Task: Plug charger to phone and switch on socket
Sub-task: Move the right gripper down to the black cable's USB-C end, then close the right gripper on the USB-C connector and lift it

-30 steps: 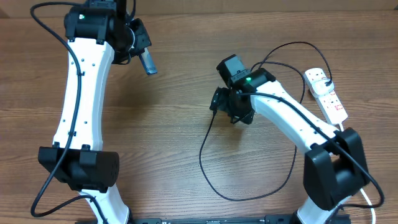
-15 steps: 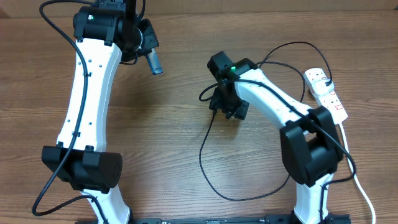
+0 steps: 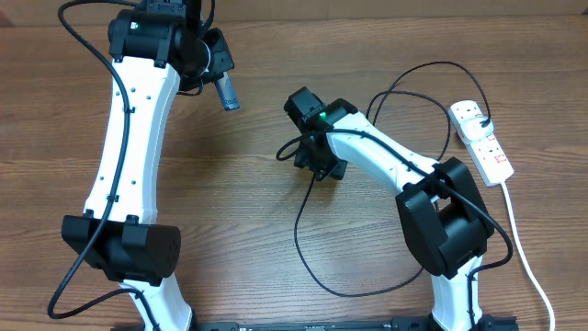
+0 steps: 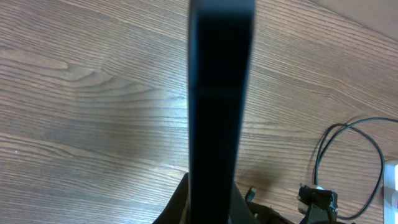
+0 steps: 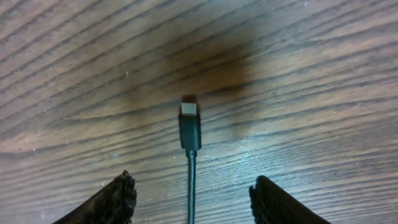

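Observation:
My left gripper is shut on the phone and holds it above the table at the back left. In the left wrist view the phone is edge-on, a dark upright bar between the jaws. My right gripper is open low over the middle of the table. In the right wrist view the charger's connector tip lies on the wood just ahead of my open fingers, and the thin cable runs back between them untouched. The cable loops to its black plug in the white socket at the right.
The socket's thick white cord runs down the right edge of the table. The charger cable's loop lies across the front middle. The right arm's wrist and cable show at the lower right of the left wrist view.
My right gripper has moved left across the table, toward the phone's side, and the cable tip has stayed where it lay. The left arm shifted slightly early on, then held still with the phone.

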Tool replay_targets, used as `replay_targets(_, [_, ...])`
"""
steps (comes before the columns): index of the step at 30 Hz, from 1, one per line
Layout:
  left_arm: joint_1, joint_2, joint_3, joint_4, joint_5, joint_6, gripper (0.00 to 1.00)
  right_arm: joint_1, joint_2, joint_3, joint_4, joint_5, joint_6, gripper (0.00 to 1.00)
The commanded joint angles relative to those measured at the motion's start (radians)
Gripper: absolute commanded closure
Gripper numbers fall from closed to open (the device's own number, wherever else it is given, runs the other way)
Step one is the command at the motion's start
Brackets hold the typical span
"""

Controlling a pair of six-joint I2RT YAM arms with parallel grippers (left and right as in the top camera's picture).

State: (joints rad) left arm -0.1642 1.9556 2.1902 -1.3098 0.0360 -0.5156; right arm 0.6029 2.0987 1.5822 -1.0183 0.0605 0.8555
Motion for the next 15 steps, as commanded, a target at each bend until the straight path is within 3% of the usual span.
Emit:
replay_targets(1, [-0.005,0.003,0.004,0.009,-0.014,0.022,0.96,-0.002,-0.009,-0.011,0.007,0.029,0.016,0.48])
replay_targets(15, [-0.005,0.003,0.004,0.008,-0.013,0.022,0.96,0.006,0.055,-0.012,0.018,0.029,0.016,0.51])
